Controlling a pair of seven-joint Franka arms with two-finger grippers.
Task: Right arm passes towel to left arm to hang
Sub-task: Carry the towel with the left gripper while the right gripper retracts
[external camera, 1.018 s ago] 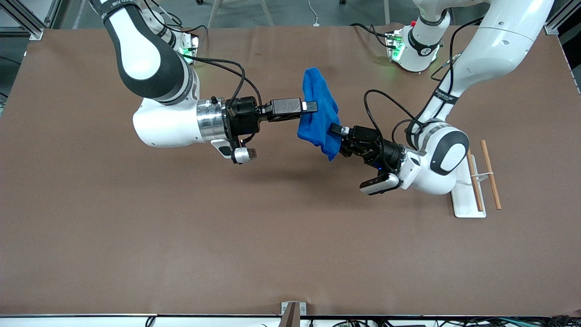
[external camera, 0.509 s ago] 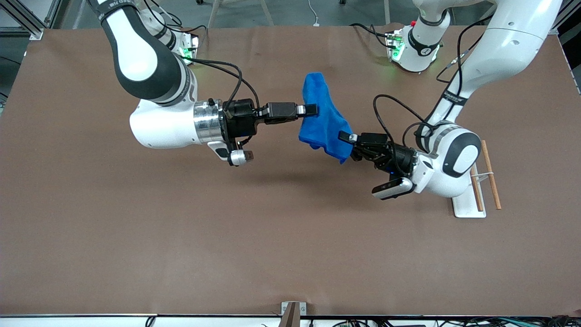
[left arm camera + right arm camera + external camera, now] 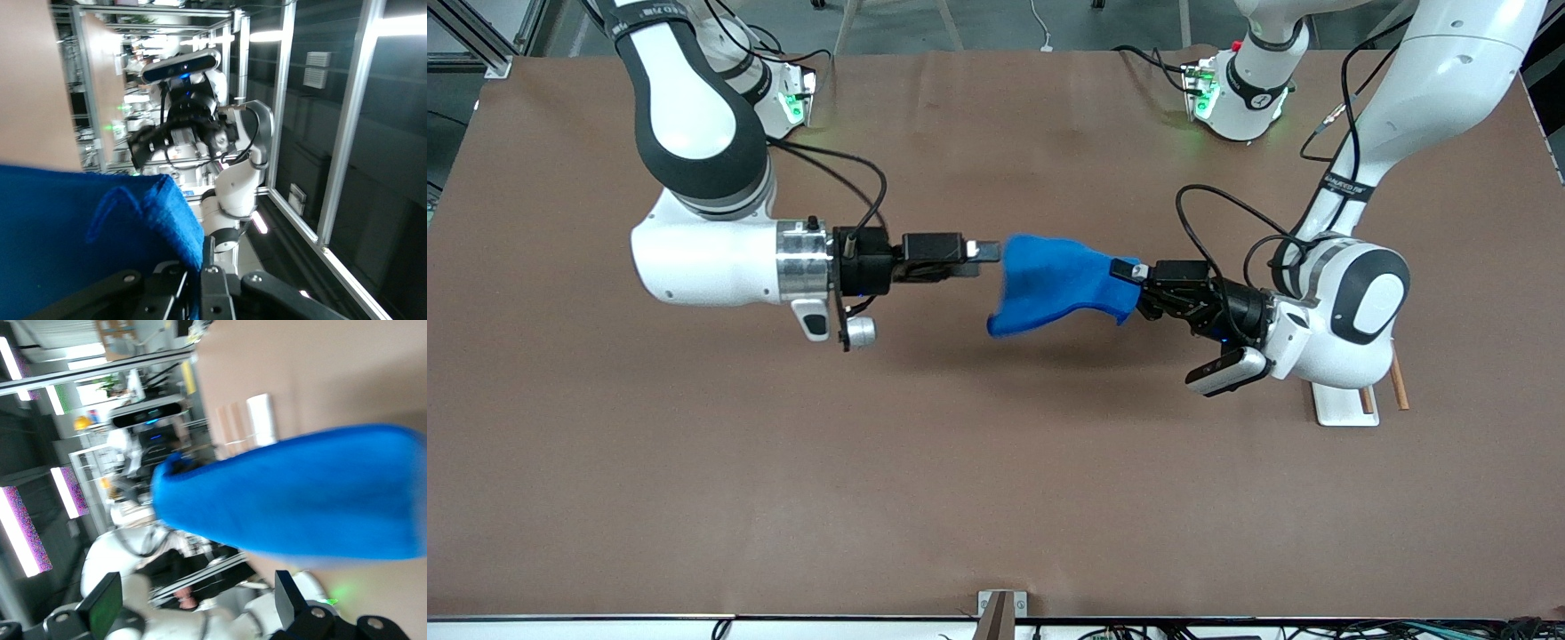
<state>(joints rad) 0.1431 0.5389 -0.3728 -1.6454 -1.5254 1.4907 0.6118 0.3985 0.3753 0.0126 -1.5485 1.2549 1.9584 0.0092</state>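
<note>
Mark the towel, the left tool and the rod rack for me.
blue towel (image 3: 1058, 284), front view, middle of the hanging cloth
left tool (image 3: 1131, 269), front view, fingertips clamped on towel's edge
white rod rack (image 3: 1336, 404), front view, bare base plate

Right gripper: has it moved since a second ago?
Yes. The right gripper has let go of the towel and drawn back toward its own end of the table, farther from the white rack.
</note>
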